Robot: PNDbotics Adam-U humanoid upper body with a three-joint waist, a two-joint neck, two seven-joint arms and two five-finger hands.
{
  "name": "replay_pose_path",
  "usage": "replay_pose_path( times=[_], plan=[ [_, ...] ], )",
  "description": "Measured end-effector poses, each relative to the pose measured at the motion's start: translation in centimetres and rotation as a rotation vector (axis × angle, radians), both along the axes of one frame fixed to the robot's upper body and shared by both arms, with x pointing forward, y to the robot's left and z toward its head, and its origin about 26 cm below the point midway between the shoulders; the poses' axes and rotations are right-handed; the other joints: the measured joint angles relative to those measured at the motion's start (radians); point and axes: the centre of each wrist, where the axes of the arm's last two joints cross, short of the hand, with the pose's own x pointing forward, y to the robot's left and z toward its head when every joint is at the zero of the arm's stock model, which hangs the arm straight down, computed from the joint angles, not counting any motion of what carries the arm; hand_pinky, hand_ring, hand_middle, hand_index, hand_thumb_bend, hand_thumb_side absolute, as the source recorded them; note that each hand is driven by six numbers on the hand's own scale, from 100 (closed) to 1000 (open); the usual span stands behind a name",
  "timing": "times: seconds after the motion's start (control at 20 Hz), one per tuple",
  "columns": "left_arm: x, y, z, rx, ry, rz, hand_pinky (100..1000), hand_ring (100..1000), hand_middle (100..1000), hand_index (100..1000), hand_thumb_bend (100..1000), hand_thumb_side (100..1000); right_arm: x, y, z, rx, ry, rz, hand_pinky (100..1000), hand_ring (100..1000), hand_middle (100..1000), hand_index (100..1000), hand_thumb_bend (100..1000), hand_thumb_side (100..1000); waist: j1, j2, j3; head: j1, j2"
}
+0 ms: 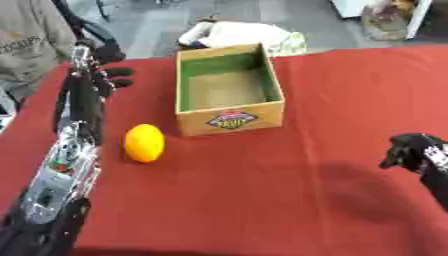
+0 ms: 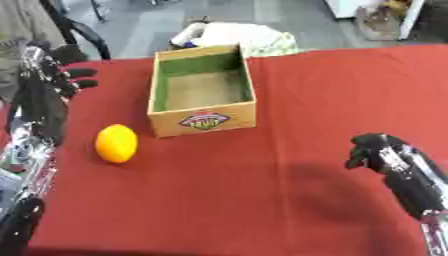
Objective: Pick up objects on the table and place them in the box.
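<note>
Left eye view: a red table (image 1: 289, 200) fills most of what is seen, and on it, toward the far side, a box (image 1: 229, 90) is set, open at the top and apparently empty, its green inner walls and bare floor exposed, a printed label on its near face. The left arm (image 1: 70, 150) is stretched along the table well to the left of the box. The left hand (image 1: 101, 75) is held level with the box's far-left corner, apart from it, its fingers spread and nothing gripped. The right hand (image 2: 372, 147) is seen to the near right of the box, well apart from it, fingers bent downward and nothing held (whether they are fully closed cannot be told with certainty, but they look curled). The lemon (image 1: 144, 143), the only loose thing seen on the table, lies just off the box's near-left corner, not touching it, beside the left forearm.

The step in hand is judged to be the pick of the lemon, and the left hand is the better placed. It would best be drawn back toward the lemon and lowered from above with fingers kept wide, so the round fruit is enclosed rather than nudged and rolled. The box wall should be cleared before release.
</note>
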Motion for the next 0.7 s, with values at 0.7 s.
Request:
replay_pose_path(
  times=[0.7],
  plan=[
    [0.02, -0.01, 0.02, 0.004, 0.001, -0.005, 659, 647, 676, 771, 100, 960, -0.01, 0.01, 0.06, 0.001, -0.002, -0.004, 598, 546, 526, 700, 100, 632, 0.000, 0.000, 0.000, -0.006, -0.004]
  ],
)
